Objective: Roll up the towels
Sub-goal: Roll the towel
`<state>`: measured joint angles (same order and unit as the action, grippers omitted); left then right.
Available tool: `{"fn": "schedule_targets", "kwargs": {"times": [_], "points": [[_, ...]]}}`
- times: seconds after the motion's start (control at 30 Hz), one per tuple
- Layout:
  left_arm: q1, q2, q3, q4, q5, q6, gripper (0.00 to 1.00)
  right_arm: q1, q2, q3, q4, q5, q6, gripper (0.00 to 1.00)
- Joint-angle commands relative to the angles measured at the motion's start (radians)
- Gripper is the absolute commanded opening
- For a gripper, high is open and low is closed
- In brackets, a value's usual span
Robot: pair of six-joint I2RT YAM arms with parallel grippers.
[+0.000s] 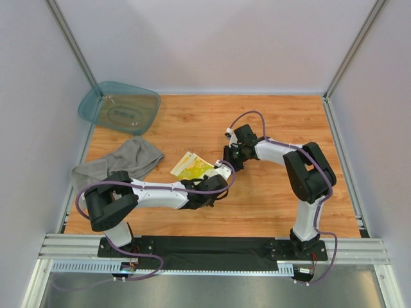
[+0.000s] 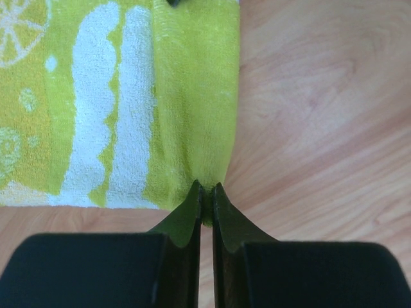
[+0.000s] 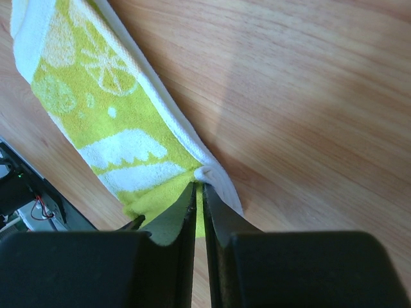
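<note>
Two cloths: fuzzy yellow towel (image 1: 191, 168), crumpled grey towel (image 1: 125, 160).

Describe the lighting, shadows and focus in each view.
Top external: even, soft light, all sharp, only faint shadows on the table. Left wrist: cloth crisp, the left end effector dark and blurred near the lens. Right wrist: a broad soft shadow crosses the table; right end effector underexposed.

Bare table (image 1: 282, 122) along the far edge and right side gives open passage. The tub (image 1: 119, 106) and grey towel (image 1: 122, 160) block the far-left corner. The left arm (image 1: 157, 191) and right arm (image 1: 279, 153) bar the centre, meeting at the yellow cloth (image 1: 191, 167).
</note>
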<state>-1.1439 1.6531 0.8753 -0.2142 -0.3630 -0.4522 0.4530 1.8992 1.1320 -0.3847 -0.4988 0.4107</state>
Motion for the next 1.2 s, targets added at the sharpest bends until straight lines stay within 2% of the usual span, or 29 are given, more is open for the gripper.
{"fn": "schedule_targets", "kwargs": {"times": [0.0, 0.33, 0.57, 0.77, 0.93, 1.17], "points": [[-0.017, -0.044, 0.013, -0.192, 0.179, -0.036, 0.0, -0.065, -0.046, -0.012, -0.049, 0.224, -0.035, 0.1], [-0.011, -0.027, 0.108, -0.175, 0.332, -0.054, 0.0, -0.074, -0.32, -0.054, -0.204, 0.338, -0.027, 0.13], [0.05, -0.039, 0.145, -0.151, 0.533, -0.126, 0.0, -0.073, -0.491, -0.121, -0.261, 0.345, -0.016, 0.17], [0.136, -0.091, 0.061, -0.03, 0.718, -0.261, 0.0, -0.074, -0.578, -0.159, -0.29, 0.339, -0.012, 0.2], [0.216, -0.121, -0.077, 0.198, 0.881, -0.408, 0.0, -0.073, -0.609, -0.181, -0.293, 0.301, 0.0, 0.21], [0.285, -0.139, -0.183, 0.337, 0.941, -0.563, 0.0, -0.065, -0.66, -0.244, -0.232, 0.185, 0.033, 0.25]]}}
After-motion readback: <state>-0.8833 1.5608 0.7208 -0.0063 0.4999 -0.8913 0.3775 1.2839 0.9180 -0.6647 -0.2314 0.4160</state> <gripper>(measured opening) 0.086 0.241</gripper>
